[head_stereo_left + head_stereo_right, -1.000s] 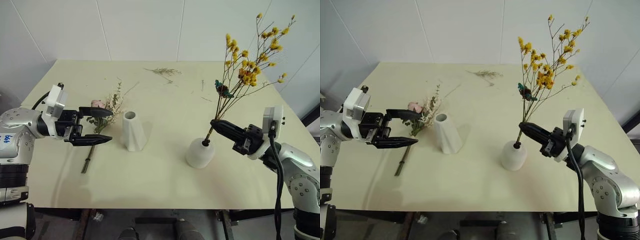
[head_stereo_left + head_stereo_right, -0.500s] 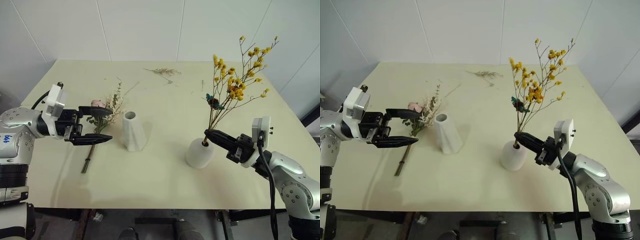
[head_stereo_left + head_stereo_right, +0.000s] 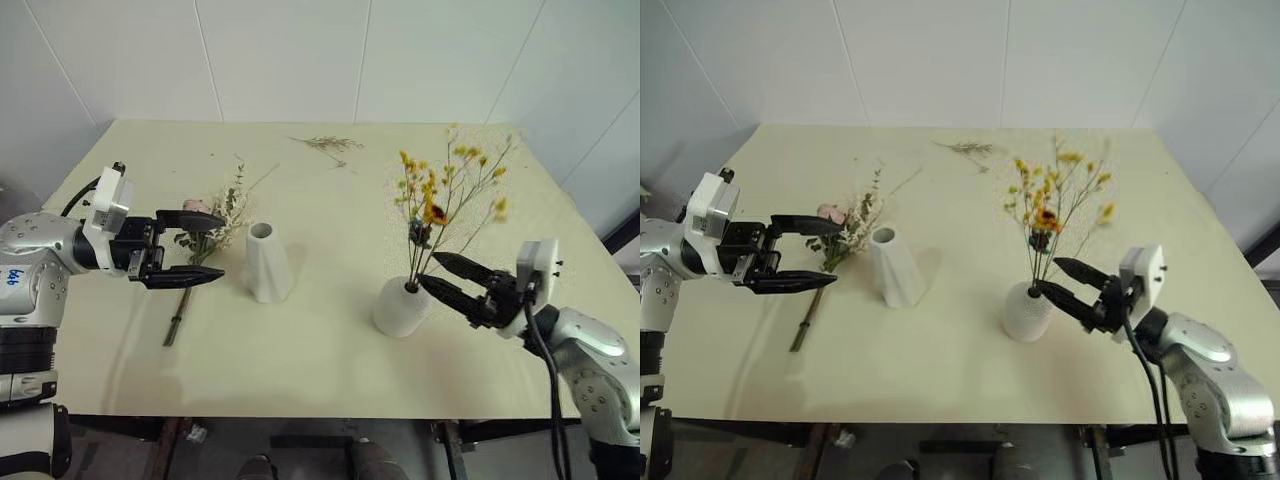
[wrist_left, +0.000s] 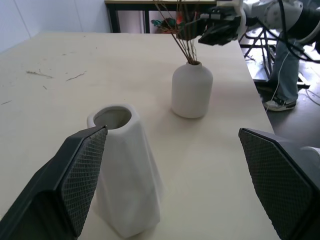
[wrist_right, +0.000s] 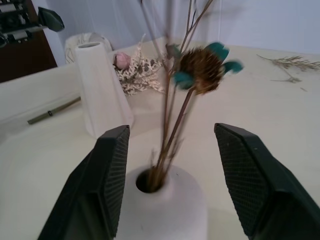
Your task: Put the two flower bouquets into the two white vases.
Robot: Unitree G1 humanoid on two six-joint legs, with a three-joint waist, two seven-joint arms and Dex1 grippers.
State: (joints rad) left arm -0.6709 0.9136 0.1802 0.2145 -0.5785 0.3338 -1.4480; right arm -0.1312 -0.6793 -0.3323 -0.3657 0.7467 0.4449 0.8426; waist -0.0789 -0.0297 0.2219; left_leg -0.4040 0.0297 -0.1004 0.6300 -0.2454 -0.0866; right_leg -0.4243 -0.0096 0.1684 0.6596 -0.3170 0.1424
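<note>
The yellow-flowered bouquet (image 3: 440, 205) stands with its stems in the top hole of the squat rounded vase (image 3: 400, 306), which sits on the pale counter (image 3: 330, 370) toward the robot's right. The stems rise roughly upright, and a dark seed head with teal leaves is visible among them. The right pincer (image 3: 432, 272) is positioned just beside the neck of this vase with its two black fingers spread apart; in the right wrist view the fingers flank the stems on either side without contact. The tall twisted vase (image 3: 266, 262) stands upright near the counter's centre, to the left of the squat vase and well apart from it; its mouth is open and holds nothing. The pink-rose bouquet (image 3: 210, 222) lies flat on the counter just left of the tall vase, its stem pointing toward the near edge. The left pincer (image 3: 215, 250) hovers above this bouquet, fingers spread wide, gripping nothing. A small loose dried sprig (image 3: 325, 144) lies at the far side of the counter.
</note>
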